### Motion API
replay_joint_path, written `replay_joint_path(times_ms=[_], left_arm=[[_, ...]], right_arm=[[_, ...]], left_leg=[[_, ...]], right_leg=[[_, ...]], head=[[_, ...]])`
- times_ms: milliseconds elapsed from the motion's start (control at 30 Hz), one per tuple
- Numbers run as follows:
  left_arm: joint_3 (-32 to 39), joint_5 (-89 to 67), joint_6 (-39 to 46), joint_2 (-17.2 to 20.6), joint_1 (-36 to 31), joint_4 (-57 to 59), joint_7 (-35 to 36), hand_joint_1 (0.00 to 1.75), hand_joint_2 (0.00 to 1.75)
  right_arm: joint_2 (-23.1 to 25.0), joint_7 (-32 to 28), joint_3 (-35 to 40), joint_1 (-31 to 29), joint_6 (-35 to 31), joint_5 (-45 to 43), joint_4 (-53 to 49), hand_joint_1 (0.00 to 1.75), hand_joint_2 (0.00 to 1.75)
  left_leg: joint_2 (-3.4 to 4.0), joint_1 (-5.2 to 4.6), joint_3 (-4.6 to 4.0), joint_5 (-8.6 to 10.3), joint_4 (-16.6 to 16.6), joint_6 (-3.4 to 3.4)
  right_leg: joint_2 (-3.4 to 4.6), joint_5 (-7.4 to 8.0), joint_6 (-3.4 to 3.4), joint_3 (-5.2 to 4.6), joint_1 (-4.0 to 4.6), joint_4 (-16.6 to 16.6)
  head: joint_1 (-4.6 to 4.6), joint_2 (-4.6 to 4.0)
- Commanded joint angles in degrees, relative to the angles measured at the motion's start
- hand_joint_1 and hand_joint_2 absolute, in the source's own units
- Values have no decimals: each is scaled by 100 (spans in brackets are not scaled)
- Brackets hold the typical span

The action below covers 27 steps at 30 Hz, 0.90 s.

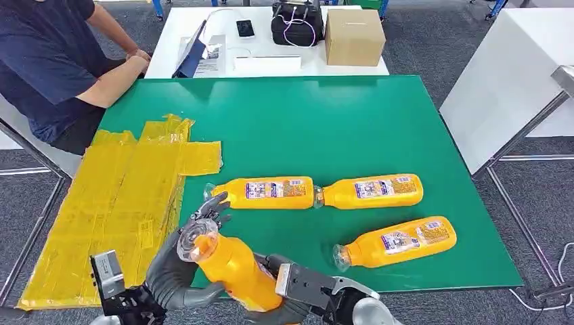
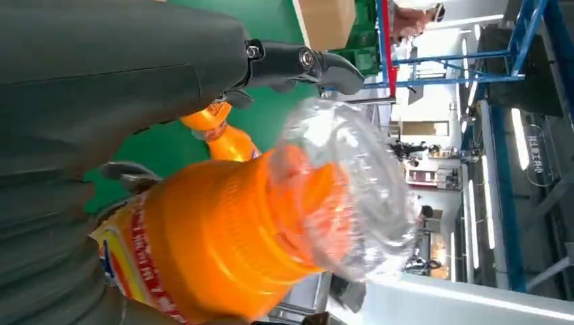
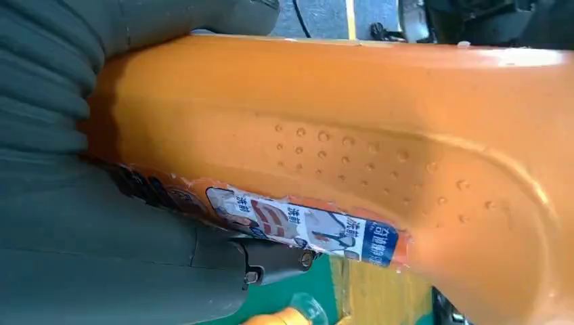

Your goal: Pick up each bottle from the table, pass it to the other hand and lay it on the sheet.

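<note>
Now both robot hands, left (image 1: 181, 267) and right (image 1: 288, 298), seemingly clamp one bottle (image 1: 230, 265) mid-handover; three bottles (image 1: 271, 192) beyond them wait; sheet (image 1: 115, 203) bare.

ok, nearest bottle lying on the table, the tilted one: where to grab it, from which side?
Grip the tilted bottle mid-body, on the label, from above with the right hand. It lies flat on its side, apart from the other two, clear end toward the robot; the broad body offers a surer hold.
</note>
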Motion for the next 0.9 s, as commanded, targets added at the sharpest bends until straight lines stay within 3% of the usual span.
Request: replay_joint_path(times_ms=[33, 433, 467, 500, 900], left_arm=[[-184, -15, -2, 111, -193, 375, 28, 0, 175], [-312, 1242, -436, 290, -328, 852, 665, 0, 175], [-330, 1243, -441, 290, -344, 871, 678, 129, 175], [-352, 1242, -456, 296, -361, 896, 674, 175, 175], [-367, 1285, -587, 290, -453, 1008, 689, 175, 175]], right_arm=[[-99, 12, 205, -264, -6, -8, 383, 175, 175], [-159, -48, 618, -563, 153, 110, 979, 175, 175], [-140, -46, 616, -575, 149, 109, 983, 175, 175], [-128, -46, 615, -591, 144, 108, 977, 175, 175], [-59, 4, 632, -702, 180, 147, 1027, 175, 175]], left_leg=[[5, 0, 28, -7, -7, -3], [7, -1, 30, -3, -12, -4], [4, -2, 22, -1, -10, -2], [3, -1, 20, -1, -9, -3], [7, -1, 25, -4, -7, -4]], right_leg=[[1, -6, -1, 29, 0, -9], [4, -2, -2, 30, 0, -12], [1, -2, -1, 21, -2, -8], [1, -2, -1, 20, -1, -8], [3, -4, -2, 24, -1, -5]], head=[[0, 0], [2, 0], [0, 0], [0, 0], [0, 0]])
